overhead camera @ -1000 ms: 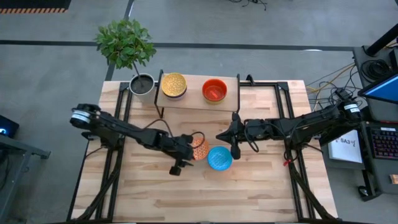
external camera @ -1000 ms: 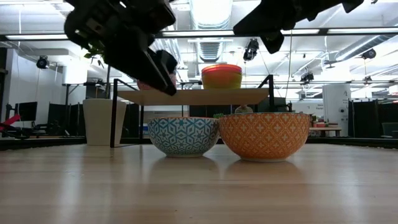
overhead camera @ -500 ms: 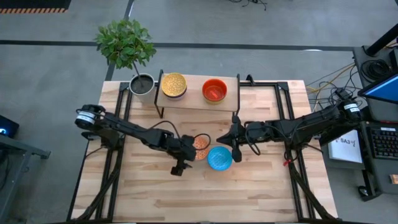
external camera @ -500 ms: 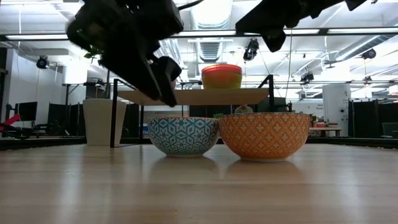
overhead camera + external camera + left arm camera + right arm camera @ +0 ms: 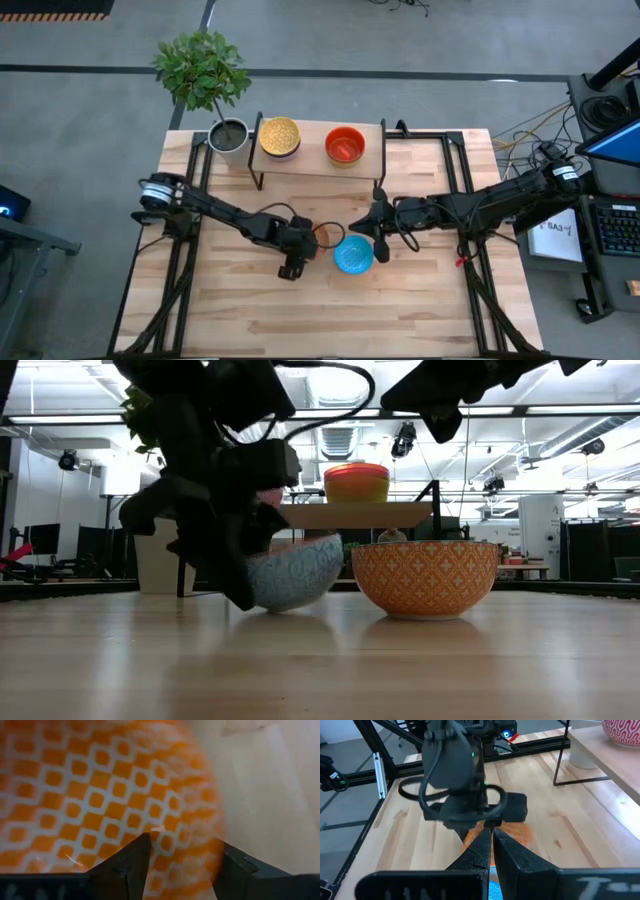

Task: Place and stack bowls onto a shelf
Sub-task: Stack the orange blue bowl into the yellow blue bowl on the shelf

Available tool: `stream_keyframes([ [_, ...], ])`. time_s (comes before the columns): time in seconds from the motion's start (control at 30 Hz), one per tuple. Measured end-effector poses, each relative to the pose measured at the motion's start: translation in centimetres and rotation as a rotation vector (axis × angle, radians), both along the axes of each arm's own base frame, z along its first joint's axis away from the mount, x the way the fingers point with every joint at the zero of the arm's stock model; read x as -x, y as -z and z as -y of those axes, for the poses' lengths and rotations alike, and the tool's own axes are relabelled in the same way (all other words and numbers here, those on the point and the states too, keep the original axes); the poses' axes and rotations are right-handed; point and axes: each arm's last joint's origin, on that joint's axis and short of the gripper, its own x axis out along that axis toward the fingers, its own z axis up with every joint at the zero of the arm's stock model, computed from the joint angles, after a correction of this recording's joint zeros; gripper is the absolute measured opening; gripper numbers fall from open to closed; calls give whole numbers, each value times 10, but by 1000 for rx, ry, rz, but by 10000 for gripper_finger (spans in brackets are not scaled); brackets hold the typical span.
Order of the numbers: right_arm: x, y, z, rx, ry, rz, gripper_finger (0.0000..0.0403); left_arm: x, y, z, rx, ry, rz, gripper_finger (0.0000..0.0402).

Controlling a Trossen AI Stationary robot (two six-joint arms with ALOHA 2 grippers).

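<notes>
Left claw (image 5: 305, 241): jaws spread, now lowered over the orange-and-white patterned round bowl (image 5: 324, 235), rim between the fingers.
Change: it has descended since a moment ago; grasp looks imminent.
Bowl location: tabletop, beside the bright blue patterned bowl (image 5: 353, 254), well short of the light-wood shelf (image 5: 312, 150).
Right claw (image 5: 378, 238): clenched empty, hovering nearby.

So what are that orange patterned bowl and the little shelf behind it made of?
The orange patterned bowl looks like glazed ceramic: smooth, slightly glossy, with a crisp white printed pattern; it could be melamine. The shelf seems to be pale unfinished-looking wood, grain faintly visible, on thin black legs, probably metal.
</notes>
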Motion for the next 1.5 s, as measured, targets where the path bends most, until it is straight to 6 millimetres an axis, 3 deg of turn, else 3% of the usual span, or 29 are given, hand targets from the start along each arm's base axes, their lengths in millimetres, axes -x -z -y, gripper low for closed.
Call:
stream_keyframes([
  [0.2,-1,1,0,1,1,-1,9,-2,6,2,-5,3,-13,131],
  [0.53,-8,14,-1,14,7,-49,9,0,-8,1,-19,11,30,13],
  [0.97,-12,20,-2,31,1,-71,9,29,-47,-3,-137,-12,12,9],
  [1.27,-11,21,-2,46,-5,-85,9,52,-93,-8,-122,-20,120,8],
  [1.5,-11,22,-2,71,-15,-98,9,68,-152,-16,-187,-55,224,8],
])
